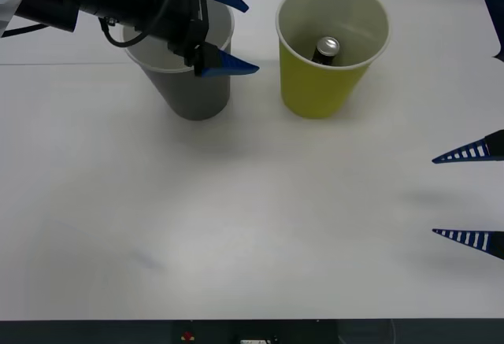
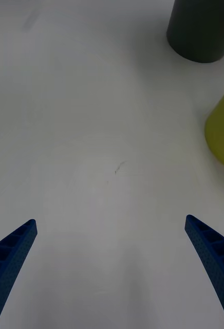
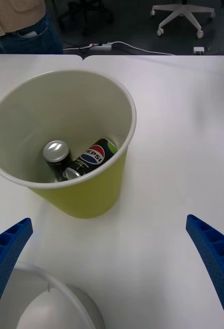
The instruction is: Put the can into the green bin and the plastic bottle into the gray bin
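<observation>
Left claw [image 1: 224,33] wide over gray bin [image 1: 193,84] — right claw [image 1: 471,194] wide, parked at table edge.

The left arm covers most of the gray bin [image 1: 193,84] at the front view's upper left, so its inside is hidden. The right gripper [image 1: 471,194] is cut off at the right edge, arm unseen. A person's face lies beyond the left wrist view's top.

The green bin [image 3: 86,198] looks like matt paper with a pale smooth inside. Inside, a can [image 3: 56,152] shows a shiny metal top. The table [image 1: 252,226] is smooth matt white.
</observation>
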